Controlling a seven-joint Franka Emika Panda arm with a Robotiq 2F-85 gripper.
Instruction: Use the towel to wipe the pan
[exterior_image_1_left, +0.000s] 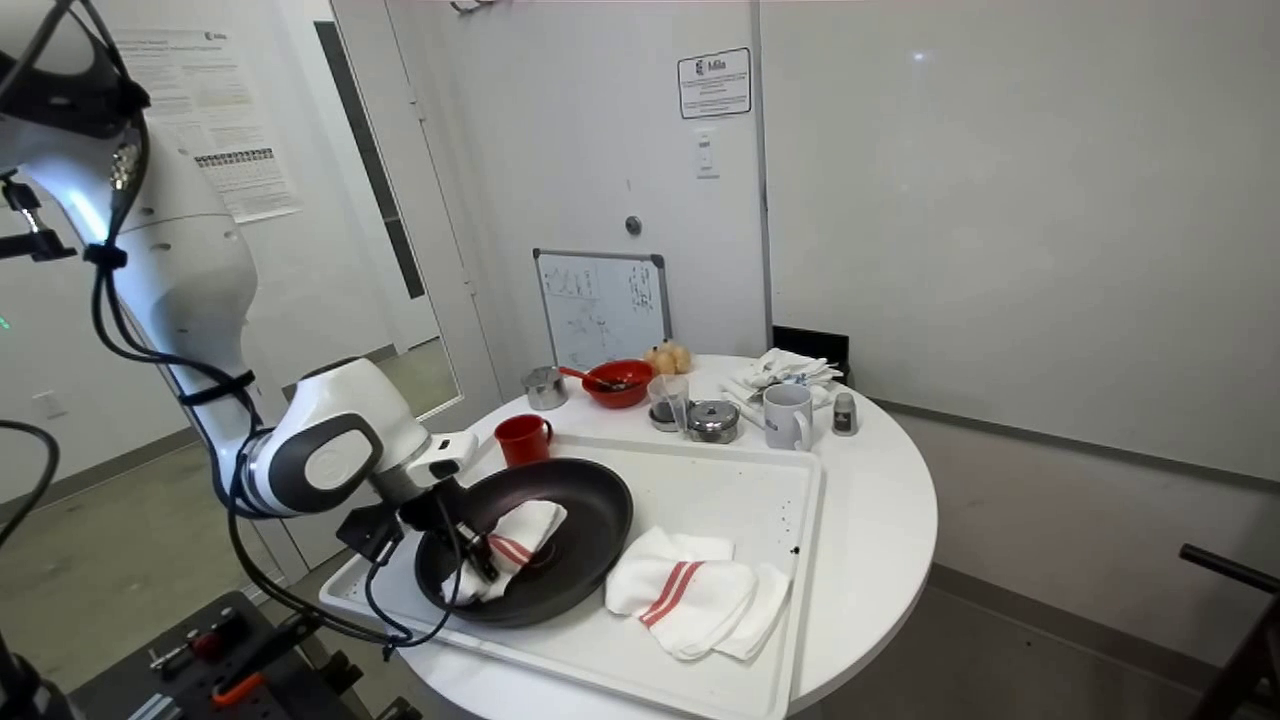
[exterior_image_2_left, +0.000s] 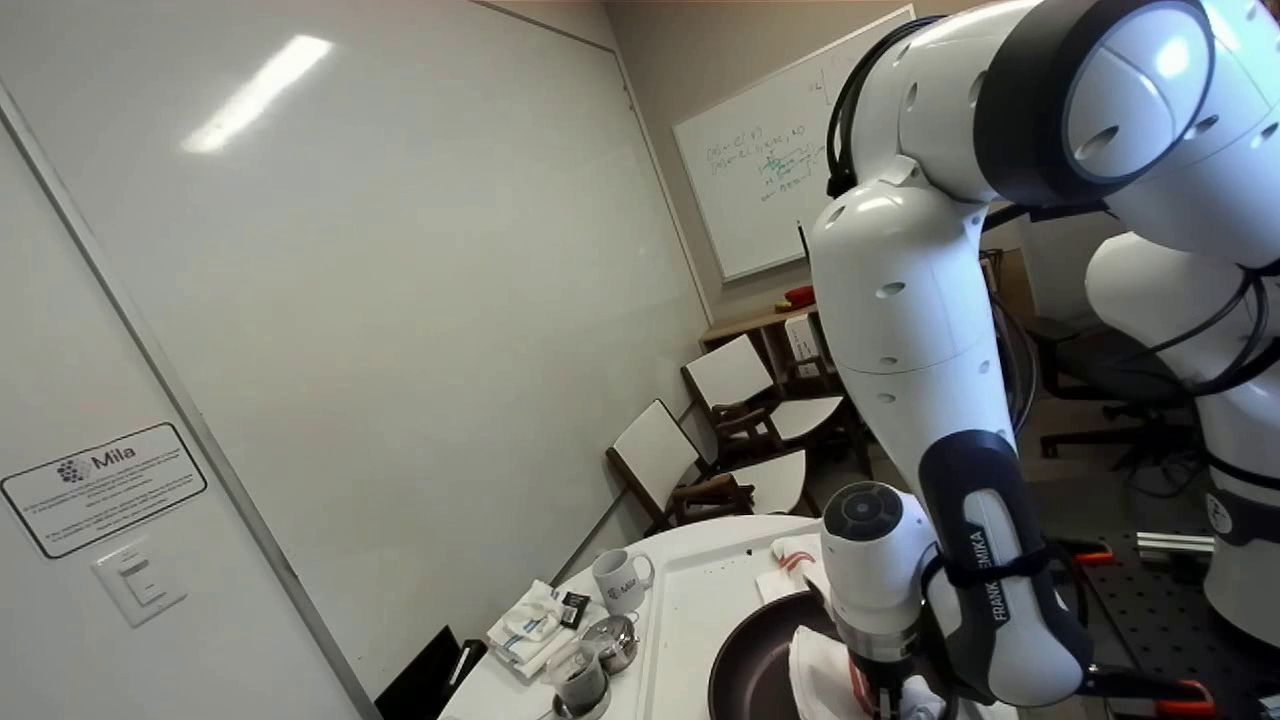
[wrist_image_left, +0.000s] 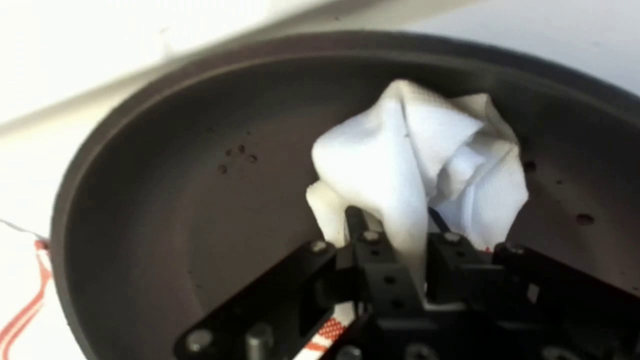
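Reading "Mila": wall sign (exterior_image_2_left: 105, 490), mug (exterior_image_2_left: 618, 580)
Robot arm (exterior_image_2_left: 915, 320): "FRANKA EMIKA", partly covered
Red-striped towel (exterior_image_1_left: 532, 522): inside frying pan (exterior_image_1_left: 597, 508); long axis lower left to upper right in an exterior view
Fingers (wrist_image_left: 387, 272): clamped on towel

In wrist view, pan (wrist_image_left: 250, 210) runs past right and bottom edges; gripper (wrist_image_left: 398, 225) at lower centre hides lower part of towel (wrist_image_left: 380, 150), tips lost in folds; dark specks (wrist_image_left: 585, 219) in pan too small to name; striped cloth (wrist_image_left: 30, 300) at lower left blurred, cut by edge; in both exterior views, arm (exterior_image_1_left: 190, 270) cropped by frame, bottom edge cuts table (exterior_image_1_left: 870, 520), fine print on sign (exterior_image_1_left: 714, 85) unreadable; in exterior view, dark contents (exterior_image_1_left: 620, 384) of red bowl (exterior_image_1_left: 622, 398) near centre too small to tell; writing on small whiteboard (exterior_image_1_left: 600, 305) illegible.
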